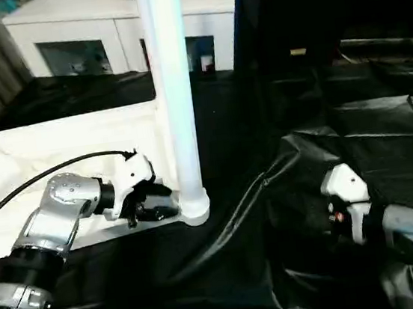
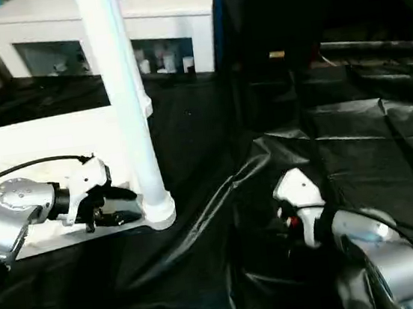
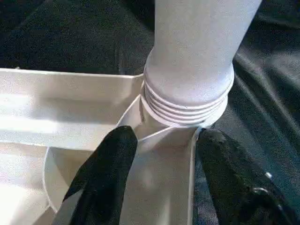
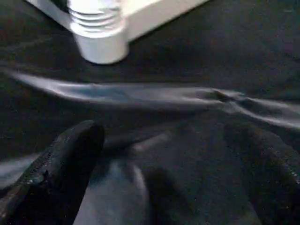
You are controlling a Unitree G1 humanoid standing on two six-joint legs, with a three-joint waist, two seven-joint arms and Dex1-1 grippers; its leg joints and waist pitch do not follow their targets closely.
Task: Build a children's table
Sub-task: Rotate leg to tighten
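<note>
Left tool (image 3: 161, 154) — beside upright leg (image 1: 172, 91)

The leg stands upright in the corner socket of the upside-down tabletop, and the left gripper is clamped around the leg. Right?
Not quite. The leg does stand in the corner socket, but the left gripper is open just short of it, as the left wrist view shows.

We see strong light falling on the white table top (image 1: 54, 139), which washes out to near featureless glare at its left side in the head views, while the black sheet (image 1: 357, 151) stays dim and catches only thin sheen along its folds. The upright leg (image 1: 172, 91) shows a bluish edge tint. In the right wrist view the near fingers (image 4: 61, 168) are soft and the sheet's folds smear into streaks; the left wrist view is sharper.
</note>
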